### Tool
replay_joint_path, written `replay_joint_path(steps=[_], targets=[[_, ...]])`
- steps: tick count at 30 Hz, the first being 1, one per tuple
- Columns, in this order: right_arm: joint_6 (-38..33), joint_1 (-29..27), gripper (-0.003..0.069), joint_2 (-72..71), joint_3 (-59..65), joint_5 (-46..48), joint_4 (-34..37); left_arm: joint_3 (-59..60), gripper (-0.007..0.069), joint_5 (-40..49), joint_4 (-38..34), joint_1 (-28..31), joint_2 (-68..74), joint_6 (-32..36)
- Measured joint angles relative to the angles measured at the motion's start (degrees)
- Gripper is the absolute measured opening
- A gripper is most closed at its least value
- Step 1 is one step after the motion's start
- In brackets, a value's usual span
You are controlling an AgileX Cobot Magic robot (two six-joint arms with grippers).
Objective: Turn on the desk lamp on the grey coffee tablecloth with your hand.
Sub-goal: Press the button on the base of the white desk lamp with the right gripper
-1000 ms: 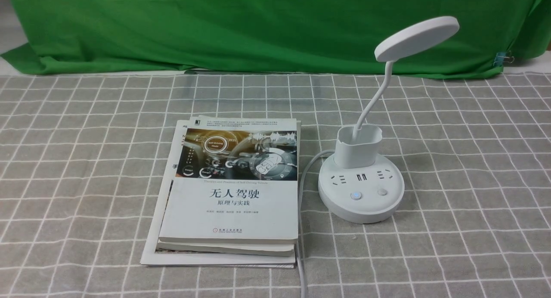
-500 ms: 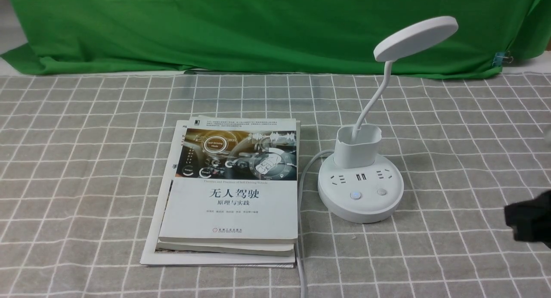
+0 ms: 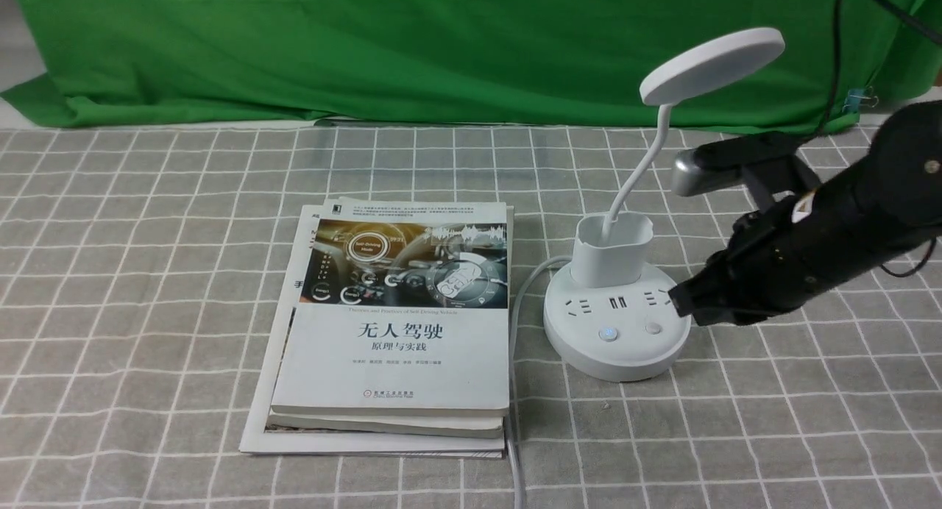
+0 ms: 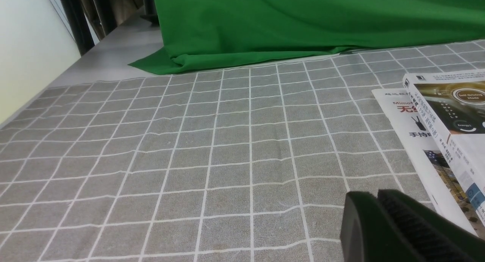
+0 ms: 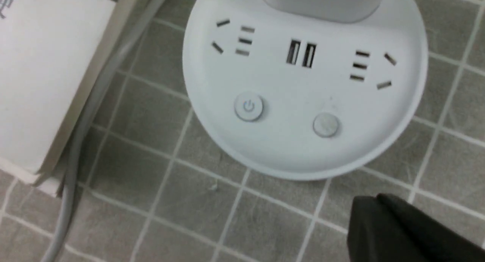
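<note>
The white desk lamp (image 3: 617, 340) stands on the grey coffee tablecloth (image 3: 147, 273), right of centre, with its disc head (image 3: 712, 64) up on a thin neck. Its round base has two buttons (image 3: 608, 335), the left one with a blue ring. My right gripper (image 3: 681, 303) is shut and empty, its tip at the base's right edge, just above it. In the right wrist view the shut tip (image 5: 373, 201) is near the base (image 5: 303, 88), closest to the plain button (image 5: 326, 124). My left gripper (image 4: 373, 195) is shut and empty, low over the cloth.
A stack of books (image 3: 397, 325) lies left of the lamp, and shows in the left wrist view (image 4: 447, 114). The lamp's grey cable (image 3: 515, 310) runs between books and base to the front edge. A green backdrop cloth (image 3: 441, 45) hangs behind.
My right arm has come in from the right edge and moved left and forward to the lamp base. The lamp and books have not moved.
</note>
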Motion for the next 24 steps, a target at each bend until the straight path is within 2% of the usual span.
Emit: replay_joint_path(steps=[8,24], targets=[[-0.69,1.36,0.0035,8.7,-6.21,0.31,-0.01,0.0,0.0019,0.0,0.0,0.0,0.0,0.0],[-1.76,1.31,0.0035,15.47,-9.2,-0.23,-0.07,0.0,0.0019,0.0,0.0,0.0,0.0,-0.01]])
